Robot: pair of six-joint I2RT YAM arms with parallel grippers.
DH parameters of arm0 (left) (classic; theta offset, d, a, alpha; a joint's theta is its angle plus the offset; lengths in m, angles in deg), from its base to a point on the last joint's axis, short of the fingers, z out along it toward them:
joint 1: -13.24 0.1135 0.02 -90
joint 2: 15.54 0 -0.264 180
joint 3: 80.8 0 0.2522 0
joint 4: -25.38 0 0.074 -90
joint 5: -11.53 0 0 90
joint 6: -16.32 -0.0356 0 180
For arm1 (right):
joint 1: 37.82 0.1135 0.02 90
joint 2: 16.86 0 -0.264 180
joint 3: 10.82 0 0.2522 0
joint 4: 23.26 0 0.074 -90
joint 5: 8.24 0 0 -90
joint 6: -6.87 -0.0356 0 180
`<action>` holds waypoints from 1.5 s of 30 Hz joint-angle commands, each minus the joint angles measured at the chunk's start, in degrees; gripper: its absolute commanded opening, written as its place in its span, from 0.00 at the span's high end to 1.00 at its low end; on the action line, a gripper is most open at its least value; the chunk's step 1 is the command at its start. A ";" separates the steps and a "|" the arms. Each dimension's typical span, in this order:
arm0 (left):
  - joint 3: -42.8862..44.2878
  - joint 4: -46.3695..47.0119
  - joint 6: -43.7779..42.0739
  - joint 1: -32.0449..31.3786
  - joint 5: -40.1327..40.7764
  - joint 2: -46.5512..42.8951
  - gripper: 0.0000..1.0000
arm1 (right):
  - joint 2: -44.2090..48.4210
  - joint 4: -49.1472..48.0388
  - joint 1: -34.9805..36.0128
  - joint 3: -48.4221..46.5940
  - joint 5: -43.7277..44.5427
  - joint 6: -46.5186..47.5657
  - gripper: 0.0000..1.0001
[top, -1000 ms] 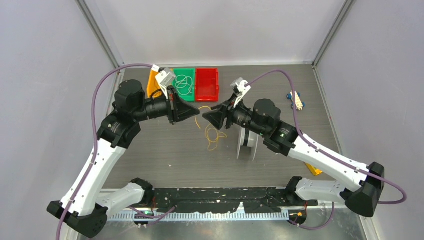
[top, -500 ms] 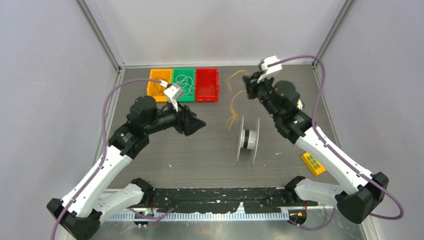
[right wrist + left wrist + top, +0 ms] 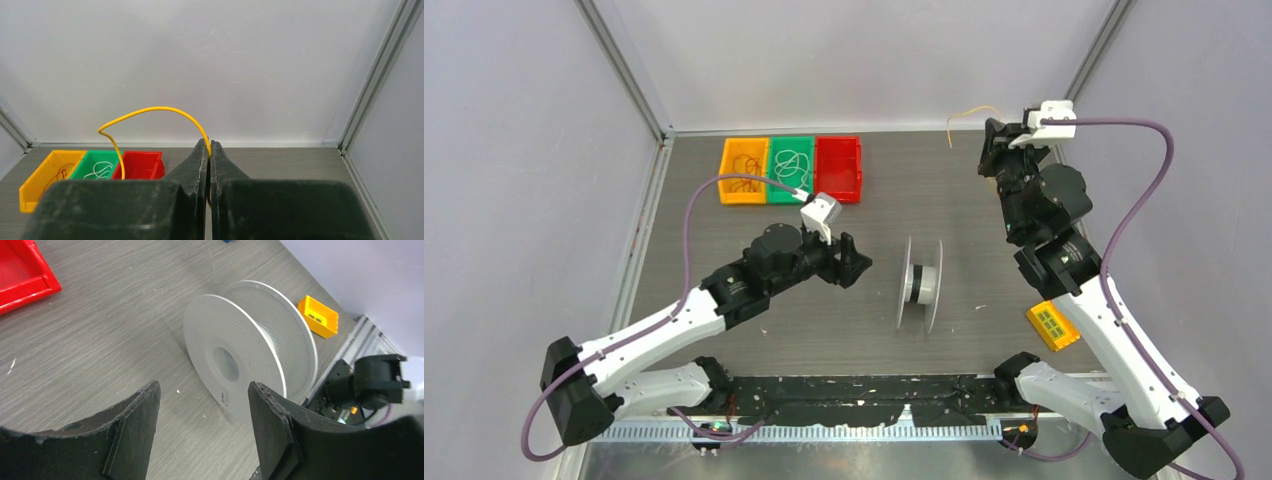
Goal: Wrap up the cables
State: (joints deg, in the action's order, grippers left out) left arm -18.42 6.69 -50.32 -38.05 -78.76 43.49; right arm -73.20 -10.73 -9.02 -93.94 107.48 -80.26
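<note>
1. The left gripper hovers low with its jaws wide, framing the white plastic spool, probably ready to steady it.
2. The spool stands on its rims mid-way across the grey worktop, hub exposed for winding.
3. The right gripper, high at the far right, pinches the thin yellow-orange wire. Its free end arcs in the air, well apart from the spool.

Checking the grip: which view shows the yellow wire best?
The right wrist view: the yellow wire arches up from the shut right gripper, large and sharp. The top view shows only a faint strand; the left wrist view shows none.
</note>
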 commanded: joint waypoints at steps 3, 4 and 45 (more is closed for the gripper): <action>3.70 5.95 -2.53 -2.77 8.36 3.94 0.34 | 4.38 0.87 -0.06 5.32 -1.44 -2.66 0.95; 4.31 5.65 -2.52 -3.36 8.58 4.56 0.34 | 4.83 0.88 -0.06 6.31 -1.67 -3.90 0.95; 9.84 -11.90 -4.15 -14.65 44.94 12.25 1.00 | 13.79 13.47 -0.03 12.10 -13.52 -12.01 0.95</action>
State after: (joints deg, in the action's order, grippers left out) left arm -5.02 -5.02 -54.43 -55.60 -37.21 64.07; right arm -58.31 3.08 -9.02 -82.18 99.00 -89.50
